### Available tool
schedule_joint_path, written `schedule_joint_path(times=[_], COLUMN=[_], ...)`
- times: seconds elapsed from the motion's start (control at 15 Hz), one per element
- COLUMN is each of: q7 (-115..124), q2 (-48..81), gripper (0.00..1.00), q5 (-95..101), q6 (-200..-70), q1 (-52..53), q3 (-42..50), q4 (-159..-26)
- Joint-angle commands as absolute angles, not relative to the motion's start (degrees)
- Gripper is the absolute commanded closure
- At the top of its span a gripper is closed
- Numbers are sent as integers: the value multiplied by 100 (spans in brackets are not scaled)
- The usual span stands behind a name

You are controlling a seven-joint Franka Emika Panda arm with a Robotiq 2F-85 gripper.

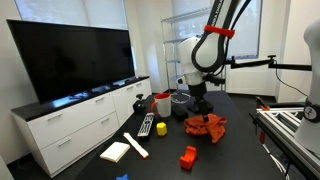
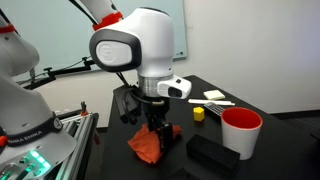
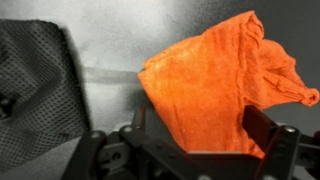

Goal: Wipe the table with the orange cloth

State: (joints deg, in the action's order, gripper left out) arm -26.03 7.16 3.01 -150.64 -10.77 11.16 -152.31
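The orange cloth (image 1: pixel 207 127) lies crumpled on the dark table (image 1: pixel 240 150) and also shows in an exterior view (image 2: pixel 146 147). My gripper (image 1: pixel 200 108) is right above it, fingers down at the cloth (image 2: pixel 152 128). In the wrist view the cloth (image 3: pixel 210 85) fills the space between my two fingers (image 3: pixel 200 130), which stand wide apart on either side of it. The gripper is open around the cloth's near edge.
A white cup with a red inside (image 2: pixel 240 132), a black box (image 2: pixel 215 152) and a yellow block (image 2: pixel 198 114) stand close by. A remote (image 1: pixel 146 125), a white pad (image 1: pixel 116 151), a red object (image 1: pixel 188 157) and a white mug with a red inside (image 1: pixel 162 102) lie nearer the TV (image 1: pixel 70 55). A black mesh item (image 3: pixel 35 80) lies beside the cloth.
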Motion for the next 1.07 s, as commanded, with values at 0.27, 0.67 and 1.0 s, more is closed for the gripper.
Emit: schedule_joint_path(times=[0.27,0.67,1.0], q7=[-2897,-2773,-2587], q2=[999,1091,1089], gripper=[26,73,100], q5=[282,357,496], q6=[-15318,-15656,-15912], q1=[-1224,-1259,-1223], q3=[893,882,942], q4=[-15144,-15141,-15166])
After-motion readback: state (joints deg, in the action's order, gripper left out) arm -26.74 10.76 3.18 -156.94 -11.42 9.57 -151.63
